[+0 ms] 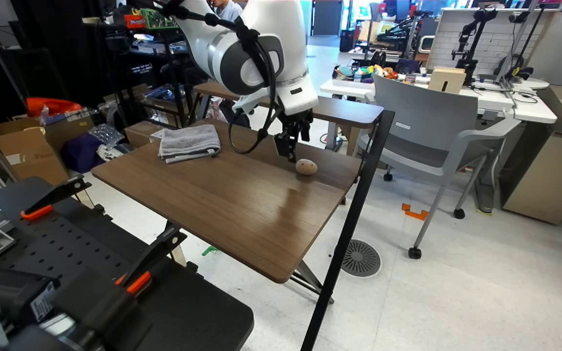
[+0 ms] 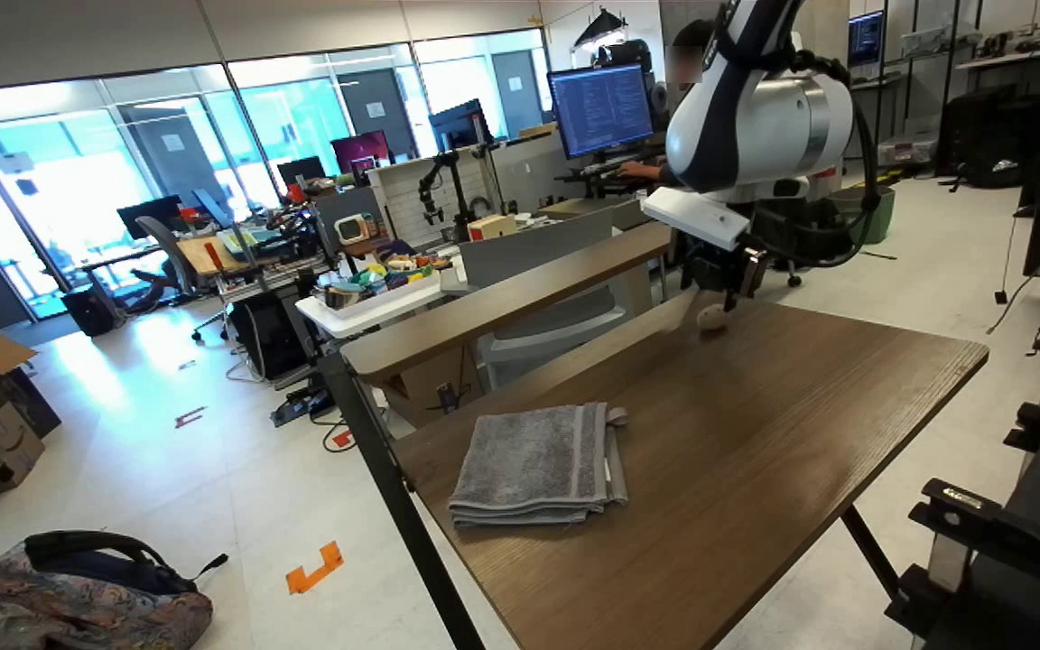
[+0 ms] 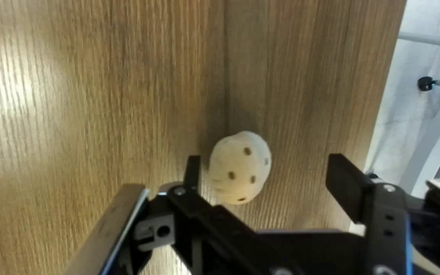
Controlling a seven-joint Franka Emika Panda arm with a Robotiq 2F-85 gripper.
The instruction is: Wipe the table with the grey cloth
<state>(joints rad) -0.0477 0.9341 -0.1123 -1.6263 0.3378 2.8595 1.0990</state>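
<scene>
The table has a brown wood-grain top, seen in both exterior views (image 1: 232,204) (image 2: 755,433) and filling most of the wrist view (image 3: 109,114). The grey cloth lies folded near a table edge, in both exterior views (image 1: 190,141) (image 2: 529,460). It is out of the wrist view. My gripper (image 1: 299,146) is open with nothing between its fingers, low over the table and well away from the cloth. In the wrist view the fingers (image 3: 264,159) stand wide apart, the left one close beside a tan round object with dark spots (image 3: 241,168); whether they touch is unclear.
The tan object rests on the table in both exterior views (image 1: 306,167) (image 2: 712,318). A black metal bar (image 1: 349,219) runs along one table end. A grey chair (image 1: 427,122) stands beyond it. A black bench with clamps (image 1: 203,302) stands near the opposite side.
</scene>
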